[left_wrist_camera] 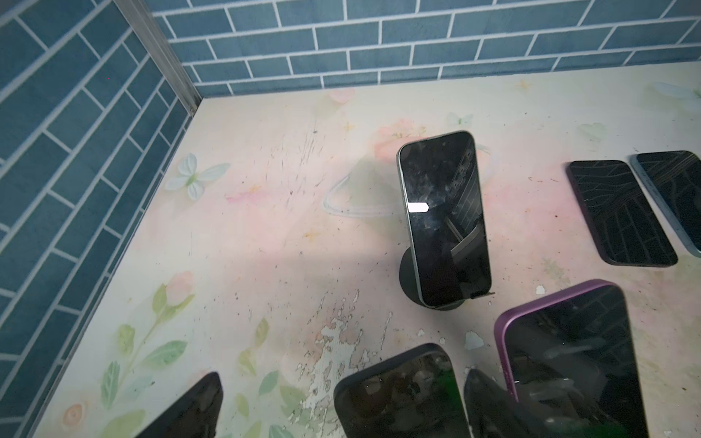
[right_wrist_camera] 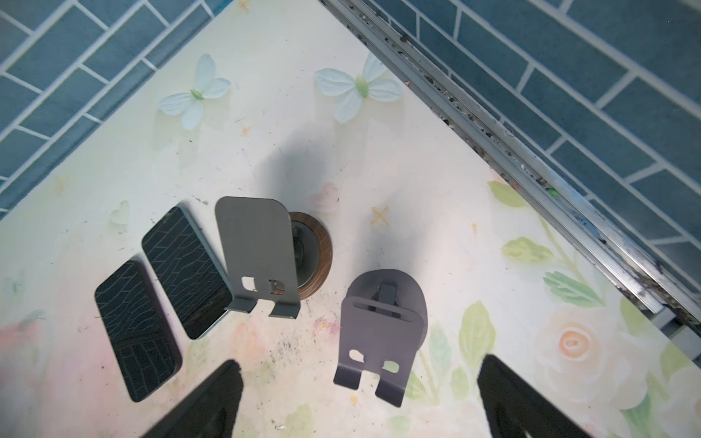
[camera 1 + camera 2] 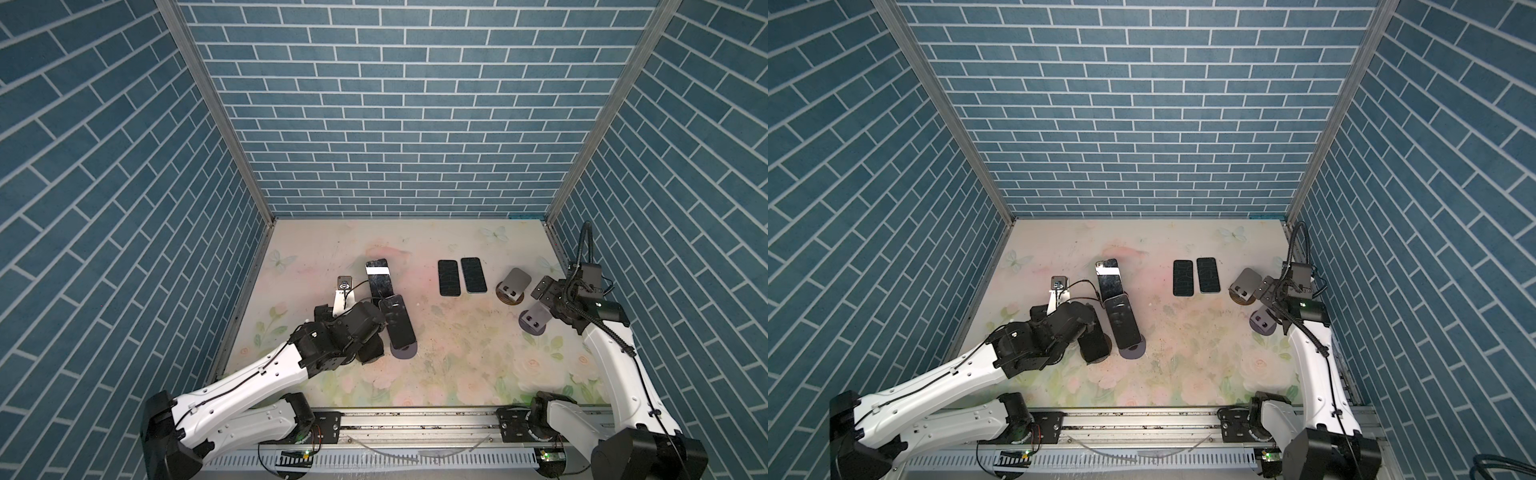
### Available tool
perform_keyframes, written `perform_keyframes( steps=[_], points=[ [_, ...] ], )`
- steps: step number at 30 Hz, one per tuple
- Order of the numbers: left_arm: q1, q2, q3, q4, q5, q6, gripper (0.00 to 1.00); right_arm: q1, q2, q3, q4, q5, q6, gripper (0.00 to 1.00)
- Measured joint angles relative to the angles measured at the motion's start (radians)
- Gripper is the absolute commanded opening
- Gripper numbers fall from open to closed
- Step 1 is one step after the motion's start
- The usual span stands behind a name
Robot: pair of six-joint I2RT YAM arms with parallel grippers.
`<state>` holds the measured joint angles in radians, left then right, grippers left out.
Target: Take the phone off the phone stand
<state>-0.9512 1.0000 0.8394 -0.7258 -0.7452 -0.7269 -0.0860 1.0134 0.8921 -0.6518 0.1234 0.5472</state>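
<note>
1. left gripper: jaws wide, holding nothing. black phone sits between the fingers; can't tell if they touch it. Its lower part is cut off in the wrist view, and its stand is mostly hidden under the arm in both top views
2. purple phone: just beside the black one, dark screen, purple rim, leaning on a grey round-base stand, just left of the middle of the tabletop
3. green-rimmed phone: farther back on the same side, tilted back on a black stand. Screen is dark and smudged with one white glare patch; only the stand's base shows
4. right gripper: jaws wide, empty, beside the near empty stand by the right edge
5. far empty stand: wood-rimmed base, just behind. flat phones lie side by side next to it, screens up, mirroring the brick wall
</note>
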Motion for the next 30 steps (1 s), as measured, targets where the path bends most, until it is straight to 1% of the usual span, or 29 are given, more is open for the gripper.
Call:
perform_keyframes(
  steps=[8,11,16,20,26,30],
  points=[
    [0.000,0.011,-0.004,0.005,0.059,-0.091,1.00,0.017,-0.001,0.010,0.001,-0.059,-0.006,0.98],
    [0.000,0.010,-0.004,0.005,0.066,-0.116,1.00,0.061,0.000,0.015,0.001,-0.090,-0.023,0.98],
    [0.001,-0.002,-0.018,0.009,0.067,-0.139,1.00,0.228,0.024,0.071,0.006,-0.117,-0.057,0.98],
    [0.003,-0.035,-0.043,0.035,0.070,-0.144,1.00,0.340,0.042,0.107,0.018,-0.123,-0.058,0.98],
    [0.011,-0.143,-0.112,0.087,0.075,-0.137,1.00,0.510,0.087,0.152,0.034,-0.109,-0.058,0.98],
    [0.018,-0.228,-0.160,0.133,0.078,-0.115,1.00,0.632,0.153,0.183,0.055,-0.095,-0.055,0.98]
  ],
)
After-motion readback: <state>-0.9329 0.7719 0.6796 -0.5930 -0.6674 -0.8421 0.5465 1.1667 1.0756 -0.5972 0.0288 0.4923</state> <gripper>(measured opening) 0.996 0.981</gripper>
